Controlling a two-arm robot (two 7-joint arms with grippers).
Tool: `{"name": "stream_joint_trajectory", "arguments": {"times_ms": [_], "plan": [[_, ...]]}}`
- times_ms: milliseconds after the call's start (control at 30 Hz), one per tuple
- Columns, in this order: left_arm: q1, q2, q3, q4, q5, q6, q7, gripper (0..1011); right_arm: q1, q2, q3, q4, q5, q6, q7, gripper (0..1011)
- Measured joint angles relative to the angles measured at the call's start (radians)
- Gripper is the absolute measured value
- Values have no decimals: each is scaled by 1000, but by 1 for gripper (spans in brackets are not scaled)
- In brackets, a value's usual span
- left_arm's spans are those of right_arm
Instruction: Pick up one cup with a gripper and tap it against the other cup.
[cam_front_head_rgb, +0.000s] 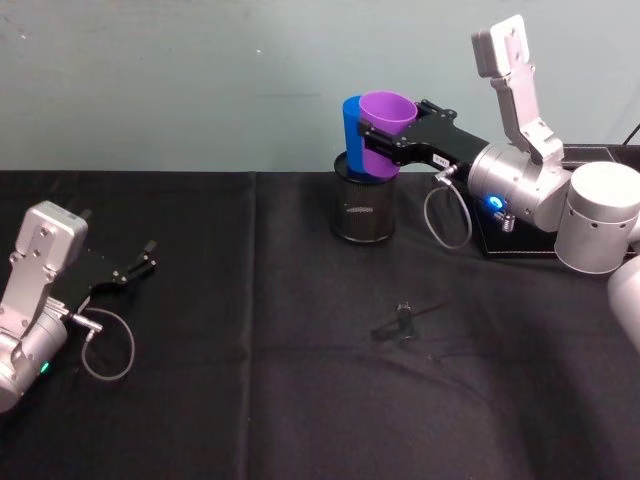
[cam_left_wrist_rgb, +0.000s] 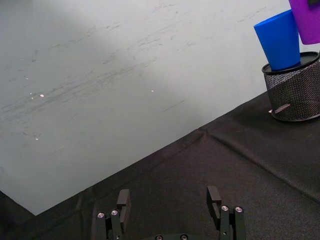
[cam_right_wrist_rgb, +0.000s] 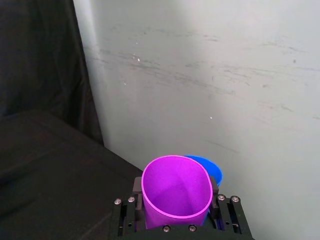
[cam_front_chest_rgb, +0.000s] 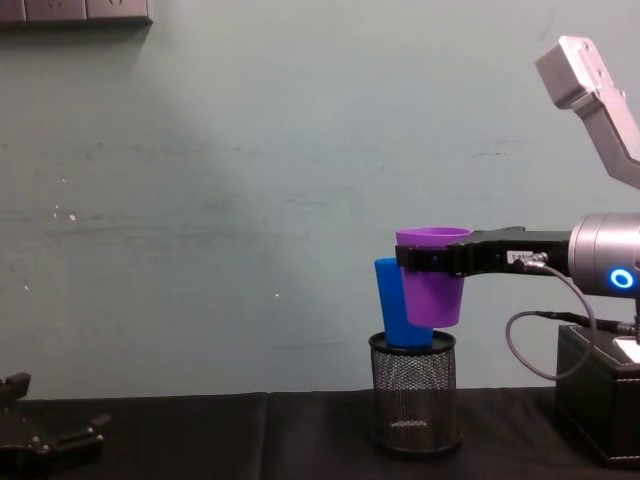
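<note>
My right gripper (cam_front_head_rgb: 382, 140) is shut on the purple cup (cam_front_head_rgb: 384, 124), holding it in the air at the back of the table. The purple cup (cam_front_chest_rgb: 433, 284) presses against the side of the blue cup (cam_front_chest_rgb: 392, 303), which stands on top of a black wire-mesh pen holder (cam_front_chest_rgb: 413, 393). In the right wrist view the purple cup (cam_right_wrist_rgb: 176, 192) sits between the jaws with the blue cup's rim (cam_right_wrist_rgb: 210, 167) just behind it. My left gripper (cam_front_head_rgb: 140, 265) rests open low at the left of the table; its fingers (cam_left_wrist_rgb: 122, 201) are spread apart.
The black cloth-covered table (cam_front_head_rgb: 250, 400) runs up to a pale green wall. A black box (cam_front_chest_rgb: 600, 400) stands at the right under my right arm. A small dark object (cam_front_head_rgb: 405, 318) lies mid-table.
</note>
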Motion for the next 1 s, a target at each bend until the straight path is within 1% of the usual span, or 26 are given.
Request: {"name": "stream_joint_trajectory", "arguments": {"times_ms": [400,1000], "plan": [[0,0,0,0,0,0,0,1000,10,-11,7,3,1,-5,12,731],[0,0,0,0,0,0,0,1000,18,-17,6,13,1,-2,17,731]]}}
